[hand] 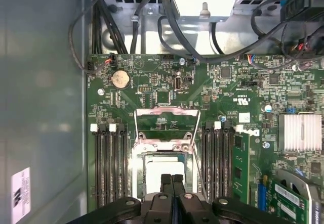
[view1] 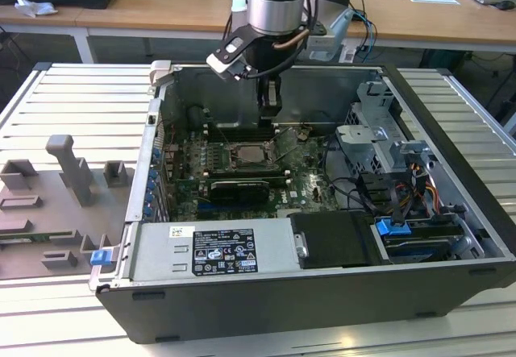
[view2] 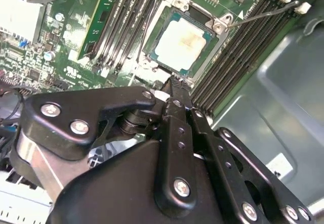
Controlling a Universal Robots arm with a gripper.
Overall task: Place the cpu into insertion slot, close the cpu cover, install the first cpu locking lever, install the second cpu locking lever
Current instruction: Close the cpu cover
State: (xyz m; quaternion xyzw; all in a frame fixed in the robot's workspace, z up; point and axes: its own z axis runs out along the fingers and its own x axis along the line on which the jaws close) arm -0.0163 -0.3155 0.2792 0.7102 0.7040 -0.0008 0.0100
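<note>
Gripper fingers are pressed together with nothing between them. In both wrist views the tips hang just above the near edge of the insertion slot. In the exterior view the gripper reaches down into the open computer case, which lies on a ribbed worktop.

The cpu lies flat in the slot, its pale metal face up and square to the rim. In the first wrist view the cpu cover is tipped up at the far side of the slot, with the green board showing through its window, so it is not yet closed. A thin locking lever juts out, unlatched, over the memory slots beside the slot.

The main risk appears to be the closed tips sitting so near the bare chip. A low or skewed pass could scrape its face or nudge it askew in the slot. Closing the cover on a shifted chip could then bend the contacts beneath. The cover is thin and hinged, so an off-centre push may let the tips slide off it onto the board. The free lever could also snag on the fingers or spring back.
</note>
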